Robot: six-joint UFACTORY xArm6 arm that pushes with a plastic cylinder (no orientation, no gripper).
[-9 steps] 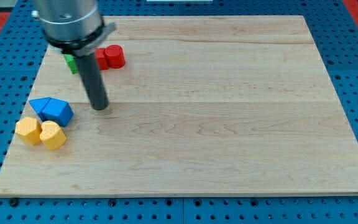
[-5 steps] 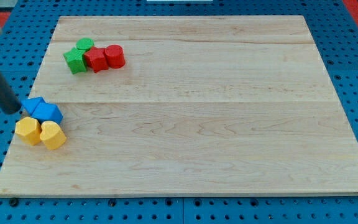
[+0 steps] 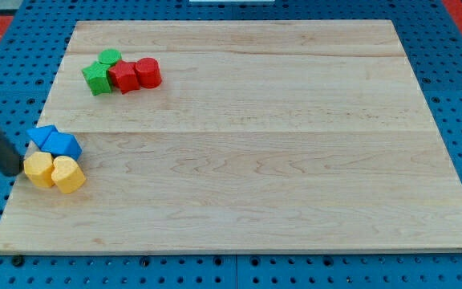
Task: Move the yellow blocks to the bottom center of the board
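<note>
Two yellow blocks sit side by side near the board's left edge: a hexagon-like yellow block and a heart-shaped yellow block to its right, touching each other. My tip is just off the board's left edge, right beside the left yellow block, at or very near contact. The dark rod slants up to the view's left edge. Two blue blocks lie just above the yellow ones, touching them.
A green pair and a red pair of blocks cluster at the board's upper left. The wooden board lies on a blue perforated table.
My tip swept from the middle-left of the board across to beyond its left edge, then down beside the left yellow block. The blue blocks shifted slightly left.
</note>
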